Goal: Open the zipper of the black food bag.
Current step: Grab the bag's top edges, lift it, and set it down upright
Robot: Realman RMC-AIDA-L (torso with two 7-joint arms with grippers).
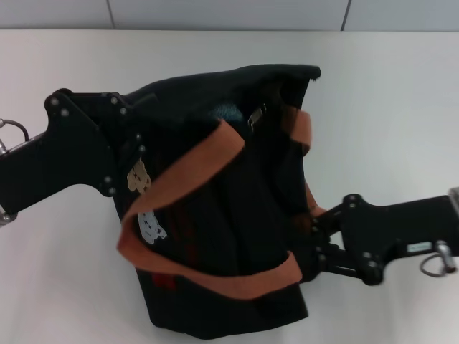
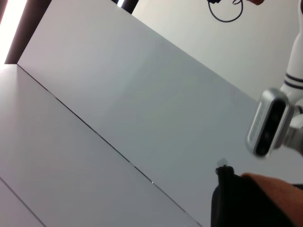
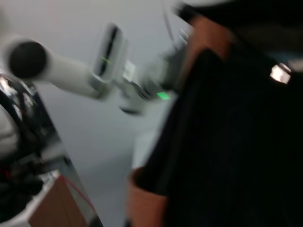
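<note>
The black food bag (image 1: 222, 236) is in the middle of the white tabletop (image 1: 387, 107), a bit closer to the front edge, and it looks tipped and bunched up. It has orange-brown handles (image 1: 183, 175) that loop over its top and front. Small bear patches (image 1: 138, 175) show on the side that faces the left arm. A small silver pull (image 1: 257, 117) shines near the top of the bag, toward the far edge of the tabletop, but the zipper line itself is too dark to follow, so I cannot tell if the bag is open or closed. The left gripper (image 1: 118, 154) is pressed up against the left side of the bag, near the bear patches. Its fingers are hard to make out against the black cloth, but they are nearly closed. The right gripper (image 1: 315, 240) is at the right side of the bag, close to one handle and near the front edge of the tabletop. Its fingers touch the bag, but I cannot tell if they pinch anything. The left wrist view shows mostly a grey wall (image 2: 142, 104) and a corner of the bag with a bit of orange strap. The right wrist view is blurry and shows the black cloth up close with a small shiny metal bit (image 3: 280, 73).
</note>
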